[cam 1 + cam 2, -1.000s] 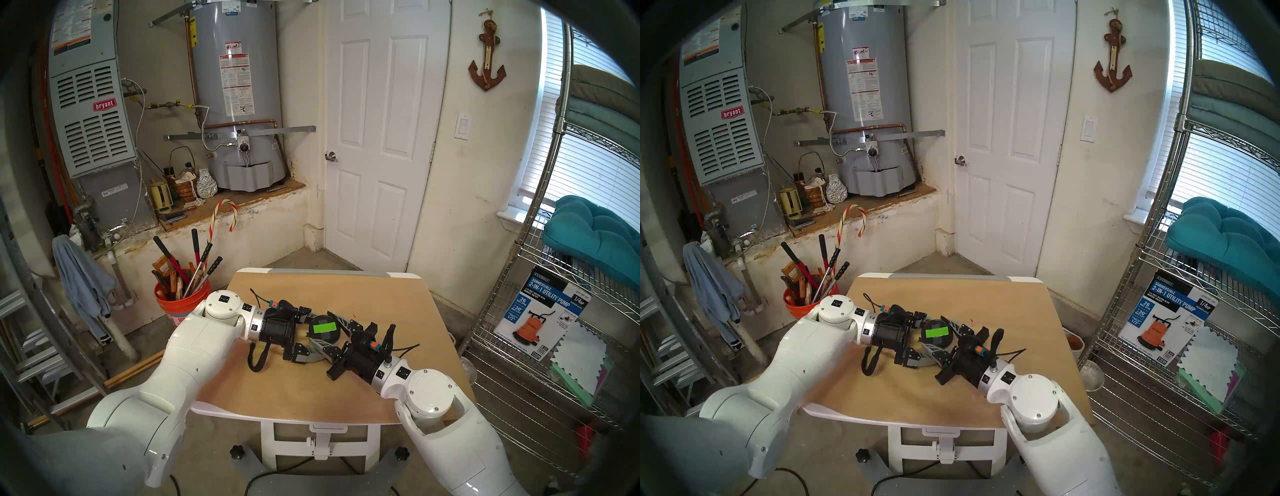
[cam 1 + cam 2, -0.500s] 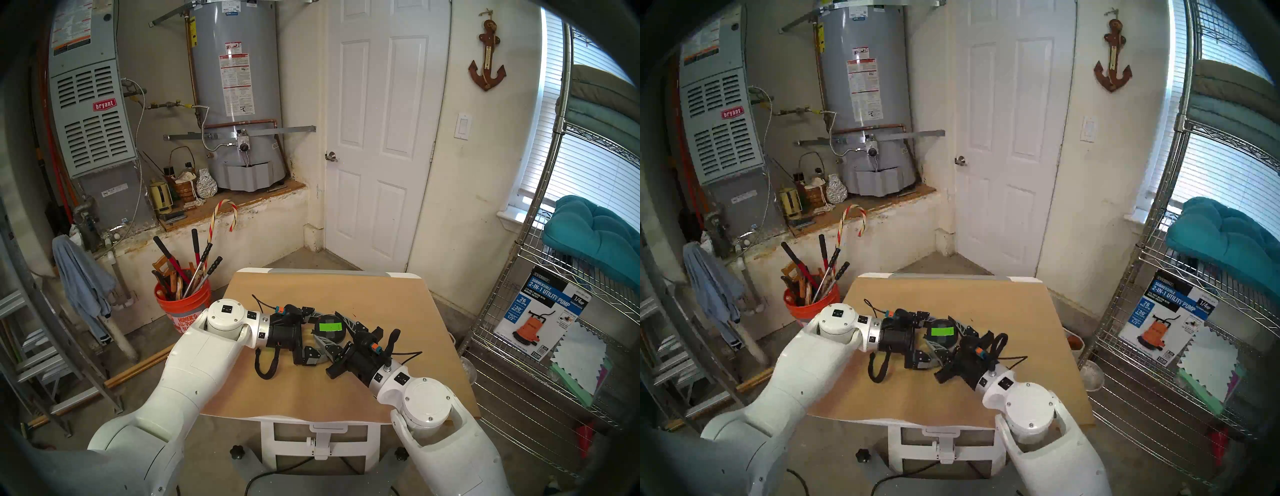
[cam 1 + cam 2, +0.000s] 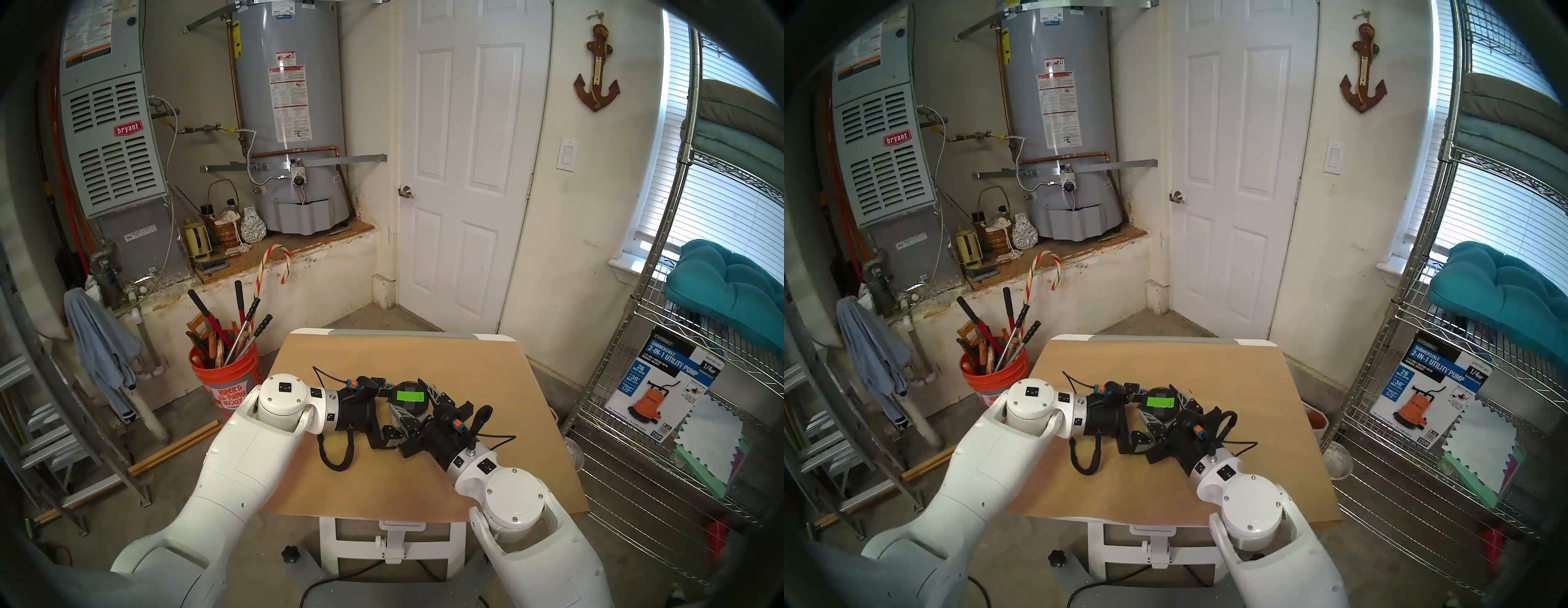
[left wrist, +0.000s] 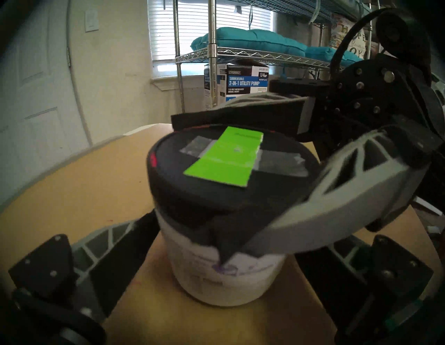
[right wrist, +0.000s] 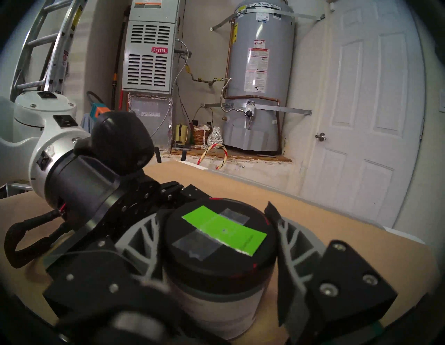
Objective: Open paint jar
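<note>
Jar (image 3: pixel 406 403), frame centre: shifted right; right tool (image 5: pixel 216 243) clamped on lid (image 5: pixel 224 231), left tool (image 4: pixel 216 277) spread wide around body; unscrewing underway, lid still seated.

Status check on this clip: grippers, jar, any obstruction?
Right gripper shut on the lid. Left gripper open, straddling the paint jar body. Lid on, jar upright on the table. Nothing in the way.
</note>
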Action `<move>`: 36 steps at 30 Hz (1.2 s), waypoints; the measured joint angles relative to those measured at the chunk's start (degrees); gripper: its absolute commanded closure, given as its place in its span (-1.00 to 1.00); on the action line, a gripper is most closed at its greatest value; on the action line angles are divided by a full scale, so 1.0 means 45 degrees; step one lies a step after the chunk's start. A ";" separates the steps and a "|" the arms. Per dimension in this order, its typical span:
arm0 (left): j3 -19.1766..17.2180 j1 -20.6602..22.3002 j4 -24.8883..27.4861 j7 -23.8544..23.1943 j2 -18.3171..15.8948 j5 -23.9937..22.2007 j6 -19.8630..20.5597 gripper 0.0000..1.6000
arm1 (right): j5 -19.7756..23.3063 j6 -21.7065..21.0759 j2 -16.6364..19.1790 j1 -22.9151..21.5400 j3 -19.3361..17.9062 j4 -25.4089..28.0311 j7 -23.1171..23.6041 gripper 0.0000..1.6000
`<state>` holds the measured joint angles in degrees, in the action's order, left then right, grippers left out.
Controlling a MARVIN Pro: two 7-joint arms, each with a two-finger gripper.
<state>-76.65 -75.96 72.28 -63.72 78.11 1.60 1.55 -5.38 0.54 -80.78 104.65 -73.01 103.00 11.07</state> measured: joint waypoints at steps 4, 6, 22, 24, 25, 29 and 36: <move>-0.0199 -0.0299 0.0110 0.0508 0.0222 -0.0113 -0.0214 -1.00 | -0.0113 -0.0070 -0.0159 -0.0020 0.0013 -0.0051 -0.0272 1.00; -0.0282 -0.0403 0.0120 0.0727 0.0337 -0.0168 -0.0387 -1.00 | -0.0175 -0.0110 -0.0238 -0.0024 0.0025 -0.0060 -0.0419 1.00; -0.0646 -0.0767 0.0072 0.1668 0.0918 -0.0319 -0.1382 -1.00 | -0.0452 -0.0382 -0.0615 -0.0218 0.0032 -0.0099 -0.1117 1.00; -0.0645 -0.0741 0.0027 0.1673 0.0934 -0.0322 -0.1422 -1.00 | -0.0442 -0.0406 -0.0619 -0.0229 0.0027 -0.0099 -0.1131 1.00; -0.0630 -0.0688 -0.0050 0.1678 0.0956 -0.0325 -0.1478 -1.00 | -0.0407 -0.0445 -0.0621 -0.0246 0.0019 -0.0096 -0.1135 1.00; -0.0599 -0.0570 -0.0209 0.1674 0.0996 -0.0346 -0.1563 -0.98 | -0.0312 -0.0499 -0.0623 -0.0274 0.0017 -0.0086 -0.1092 1.00; -0.0502 -0.0313 -0.0520 0.1330 0.1023 -0.0418 -0.1626 0.04 | -0.0145 -0.0571 -0.0619 -0.0286 0.0030 -0.0056 -0.0961 1.00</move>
<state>-78.91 -77.37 69.94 -57.74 82.71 -0.28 -5.76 -6.04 -2.03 -83.56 103.37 -72.88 102.75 6.74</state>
